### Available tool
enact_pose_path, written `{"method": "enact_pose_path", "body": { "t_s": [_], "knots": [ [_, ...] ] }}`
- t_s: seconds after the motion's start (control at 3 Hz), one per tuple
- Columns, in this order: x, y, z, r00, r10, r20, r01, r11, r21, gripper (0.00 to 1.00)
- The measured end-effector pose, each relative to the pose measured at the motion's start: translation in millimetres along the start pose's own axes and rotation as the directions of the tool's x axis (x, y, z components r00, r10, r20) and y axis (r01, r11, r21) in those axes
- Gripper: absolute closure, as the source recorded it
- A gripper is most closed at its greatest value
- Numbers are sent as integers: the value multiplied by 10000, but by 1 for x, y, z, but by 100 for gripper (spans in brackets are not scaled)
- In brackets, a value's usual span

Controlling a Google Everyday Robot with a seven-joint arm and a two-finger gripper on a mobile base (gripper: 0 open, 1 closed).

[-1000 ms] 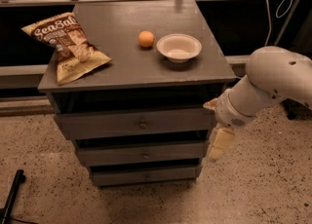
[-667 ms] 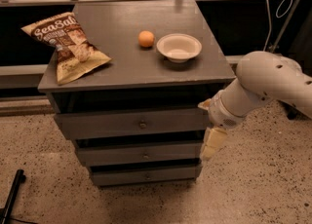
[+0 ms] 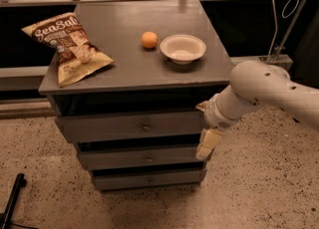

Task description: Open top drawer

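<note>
The arm [image 3: 259, 86] reaches in from the right, wrist angled down, so the gripper [image 3: 208, 144] hangs at the right end of the drawers, just below the top drawer's [image 3: 119, 126] corner; it is wide open. That drawer sits shut under the bench [image 3: 124, 68] top. Over the last second the arm has slid left, closer to the drawer fronts.

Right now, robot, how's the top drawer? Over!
Gripper beside the wide grey wooden top drawer's right end, off its small round metal knob. Drawer looks shut. Nothing blocking it.
</note>
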State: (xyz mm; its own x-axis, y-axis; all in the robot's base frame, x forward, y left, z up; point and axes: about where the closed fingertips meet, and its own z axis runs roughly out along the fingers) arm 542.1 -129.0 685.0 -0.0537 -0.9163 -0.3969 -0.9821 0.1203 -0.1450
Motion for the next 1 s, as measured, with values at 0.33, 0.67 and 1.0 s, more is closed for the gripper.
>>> {"method": "enact_pose_path", "body": {
  "t_s": [0.33, 0.67, 1.0],
  "knots": [
    [-3, -15, 2, 9992, -382, -101, 386, 9986, 363, 0],
    [-6, -27, 7, 9971, -729, -206, 739, 9959, 520, 0],
    [-1, -36, 24, 9965, -805, -216, 811, 9962, 322, 4]
  ]
}}
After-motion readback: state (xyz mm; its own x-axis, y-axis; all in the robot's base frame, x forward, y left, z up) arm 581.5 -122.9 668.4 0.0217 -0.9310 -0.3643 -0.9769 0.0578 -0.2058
